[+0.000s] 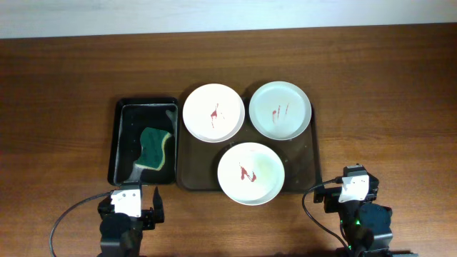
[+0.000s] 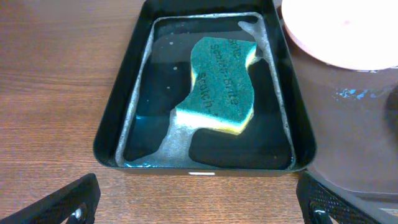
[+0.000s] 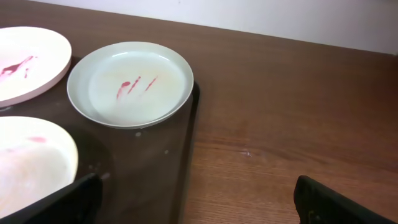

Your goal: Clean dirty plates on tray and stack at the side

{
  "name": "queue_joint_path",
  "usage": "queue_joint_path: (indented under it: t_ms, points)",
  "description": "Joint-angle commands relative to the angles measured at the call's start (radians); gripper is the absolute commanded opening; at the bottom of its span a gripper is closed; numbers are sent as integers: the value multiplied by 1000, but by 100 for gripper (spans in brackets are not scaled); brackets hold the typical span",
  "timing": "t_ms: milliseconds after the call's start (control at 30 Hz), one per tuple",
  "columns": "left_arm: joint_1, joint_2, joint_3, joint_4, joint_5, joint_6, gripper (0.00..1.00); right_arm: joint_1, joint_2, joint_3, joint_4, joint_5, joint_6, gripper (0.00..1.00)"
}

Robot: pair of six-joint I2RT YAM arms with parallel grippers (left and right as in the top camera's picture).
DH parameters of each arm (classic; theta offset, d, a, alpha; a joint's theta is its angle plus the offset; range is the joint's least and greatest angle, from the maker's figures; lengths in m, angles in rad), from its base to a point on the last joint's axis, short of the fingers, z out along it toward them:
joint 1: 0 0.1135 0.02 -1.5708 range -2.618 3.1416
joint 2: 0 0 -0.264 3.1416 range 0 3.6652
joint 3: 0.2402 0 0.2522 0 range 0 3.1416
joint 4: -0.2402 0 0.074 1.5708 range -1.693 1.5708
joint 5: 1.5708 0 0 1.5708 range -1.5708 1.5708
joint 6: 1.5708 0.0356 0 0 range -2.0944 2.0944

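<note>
Three white plates with red smears lie on the dark brown tray (image 1: 308, 158): one at the back left (image 1: 213, 112), one at the back right (image 1: 280, 109), one at the front (image 1: 250, 172). The right wrist view shows the back right plate (image 3: 130, 84), the tray's edge (image 3: 184, 168) and parts of the other two plates. My left gripper (image 1: 133, 207) is open and empty in front of the black tray (image 1: 118, 143); its fingers (image 2: 199, 202) frame bare wood. My right gripper (image 1: 350, 189) is open and empty right of the brown tray; its fingers (image 3: 199, 202) straddle the tray's edge.
The smaller black tray (image 2: 118, 118) holds shallow water and a green and yellow sponge (image 1: 155, 148), which also shows in the left wrist view (image 2: 221, 84). Bare wooden table lies to the left, right and behind the trays.
</note>
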Motion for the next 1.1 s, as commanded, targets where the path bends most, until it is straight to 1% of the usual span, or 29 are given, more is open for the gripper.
queue_joint_path:
  t_ms: [0, 200, 267, 400, 467, 533, 667, 733, 867, 967, 1067]
  points:
    - [3, -6, -3, 3, -37, 23, 99, -6, -6, -4, -2, 30, -11, 99]
    - [3, -6, -3, 7, -28, 23, 99, -6, -6, -4, -11, 10, -9, 99]
    - [3, -6, -3, 31, -22, 23, 99, -6, -6, -4, -11, 0, 8, 99]
    - [3, -6, -3, 103, 106, 22, 99, -6, -6, -4, 45, -124, 8, 99]
    - [3, -6, -2, 136, 127, -27, 99, -6, -6, -4, 92, -178, 15, 99]
    - [3, -5, 7, 142, 127, -91, 99, -6, -5, 1, 105, -167, 76, 99]
    - [3, 31, 40, 142, 127, -98, 99, -6, 31, 48, 78, -166, 117, 99]
    - [3, 72, 76, 141, 127, -98, 99, -6, 78, 93, 57, -166, 117, 99]
    - [3, 204, 181, 130, 127, -98, 99, -6, 241, 220, -6, -168, 117, 99]
    - [3, 335, 275, 106, 127, -98, 99, -6, 401, 353, -100, -175, 117, 99]
    - [3, 481, 389, 34, 127, -98, 99, -6, 556, 489, -203, -179, 117, 99]
